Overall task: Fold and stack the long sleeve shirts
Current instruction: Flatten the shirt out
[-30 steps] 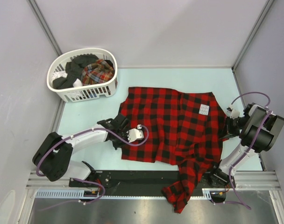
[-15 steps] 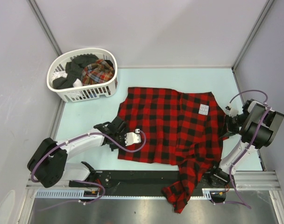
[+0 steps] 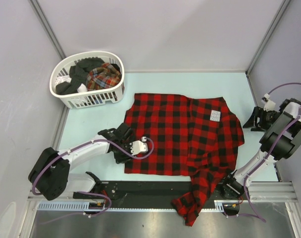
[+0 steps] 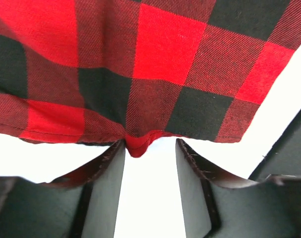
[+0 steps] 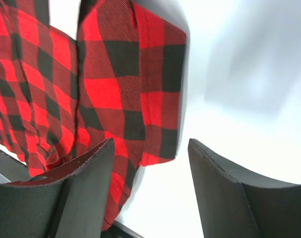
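Note:
A long sleeve shirt [image 3: 182, 131] in large red-and-black checks lies spread flat mid-table, one sleeve [image 3: 192, 203] hanging over the near edge. My left gripper [image 3: 126, 148] sits at the shirt's left hem. In the left wrist view its jaws stand open [image 4: 150, 148], and a small pinched fold of hem [image 4: 138, 144] rests at the tip of the left finger. My right gripper [image 3: 249, 122] hovers off the shirt's right side, open [image 5: 150, 148] and empty, with the shirt's edge [image 5: 125, 99] below and ahead of it. A second, finer plaid shirt [image 3: 105, 75] lies in the basket.
A white slatted basket [image 3: 66, 99] stands at the back left with dark clothes beside the plaid one. Grey walls close in the left, back and right. A black rail [image 3: 140, 188] runs along the near table edge.
Both grippers have gone from shut to open. The right gripper has let go of the shirt's right edge and drawn back to the right. The left gripper has stayed at the hem.

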Tool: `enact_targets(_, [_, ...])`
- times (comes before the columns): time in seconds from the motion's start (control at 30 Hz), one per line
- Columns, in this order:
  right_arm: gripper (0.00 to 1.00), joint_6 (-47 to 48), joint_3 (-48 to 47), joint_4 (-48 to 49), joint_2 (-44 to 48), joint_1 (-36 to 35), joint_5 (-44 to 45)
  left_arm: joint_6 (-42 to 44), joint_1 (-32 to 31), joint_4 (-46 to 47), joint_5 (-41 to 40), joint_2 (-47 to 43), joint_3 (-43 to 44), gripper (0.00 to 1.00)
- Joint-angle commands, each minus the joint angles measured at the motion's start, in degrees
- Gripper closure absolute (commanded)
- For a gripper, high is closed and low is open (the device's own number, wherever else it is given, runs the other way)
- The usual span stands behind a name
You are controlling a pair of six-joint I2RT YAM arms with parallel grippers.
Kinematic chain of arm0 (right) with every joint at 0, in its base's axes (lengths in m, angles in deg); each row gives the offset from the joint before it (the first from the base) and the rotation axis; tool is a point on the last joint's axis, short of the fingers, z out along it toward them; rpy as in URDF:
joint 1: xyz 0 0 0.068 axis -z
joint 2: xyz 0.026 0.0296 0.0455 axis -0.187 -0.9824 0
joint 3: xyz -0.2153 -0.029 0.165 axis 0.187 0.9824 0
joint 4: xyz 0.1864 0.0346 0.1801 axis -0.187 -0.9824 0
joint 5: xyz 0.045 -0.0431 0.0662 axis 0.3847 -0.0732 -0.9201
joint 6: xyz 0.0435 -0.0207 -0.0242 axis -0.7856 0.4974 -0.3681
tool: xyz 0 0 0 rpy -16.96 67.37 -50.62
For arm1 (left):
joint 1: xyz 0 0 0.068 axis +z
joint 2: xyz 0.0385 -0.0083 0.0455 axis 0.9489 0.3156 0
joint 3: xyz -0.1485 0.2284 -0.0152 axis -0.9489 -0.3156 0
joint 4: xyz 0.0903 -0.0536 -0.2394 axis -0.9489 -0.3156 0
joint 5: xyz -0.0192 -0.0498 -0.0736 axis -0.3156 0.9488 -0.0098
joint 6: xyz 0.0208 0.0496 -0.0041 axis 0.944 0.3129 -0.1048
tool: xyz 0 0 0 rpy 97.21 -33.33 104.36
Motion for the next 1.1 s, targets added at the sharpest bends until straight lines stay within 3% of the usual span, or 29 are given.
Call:
enact_targets(0.0, [0.34,-1.3,-1.7,1.0,-2.6,-0.5,-4.8,-1.3,1.5,-2.4,4.5,-1.4,3.8,0.48])
enact_targets(0.33, [0.45,-6.8,-0.1,10.4,-11.3,-2.6,-1.4,-2.7,3.6,-0.1,5.6,0.0,4.0,0.46])
enact_targets(0.43, [0.65,-7.5,4.2,14.8,-9.7,-3.7,3.4,-3.7,4.1,1.8,4.9,1.1,3.4,0.45])
enact_targets(0.47, [0.84,-8.1,4.7,15.5,-9.5,-3.7,4.9,-3.8,4.2,2.1,4.9,1.5,3.1,0.47])
enact_targets(0.53, [1.00,-8.8,3.9,17.1,-9.7,-3.2,8.7,-4.1,4.2,2.7,4.6,3.2,2.7,0.54])
enact_targets(0.57, [1.00,-8.9,3.4,17.5,-9.8,-3.0,9.7,-4.2,4.3,2.8,4.5,3.7,2.4,0.63])
enact_targets(0.67, [1.00,-9.7,0.8,18.3,-9.7,-3.1,11.7,-4.2,4.3,4.3,3.5,5.0,1.1,0.76])
enact_targets(0.83, [1.00,-9.4,-0.2,19.6,-7.9,-5.2,16.8,-4.0,4.2,4.7,2.3,6.4,1.2,0.87])
enact_targets(0.93, [1.00,-7.3,-1.1,17.9,-7.1,-5.8,19.1,-4.1,4.3,4.2,2.3,5.8,1.2,0.87])
enact_targets(1.03, [0.63,-2.9,-4.6,10.3,-5.7,-5.6,14.6,-3.6,4.3,1.8,3.0,4.3,3.4,0.66])
enact_targets(1.07, [0.41,-1.7,-5.2,8.6,-3.1,-5.4,12.6,-3.5,4.3,1.0,3.8,3.5,4.2,0.54])
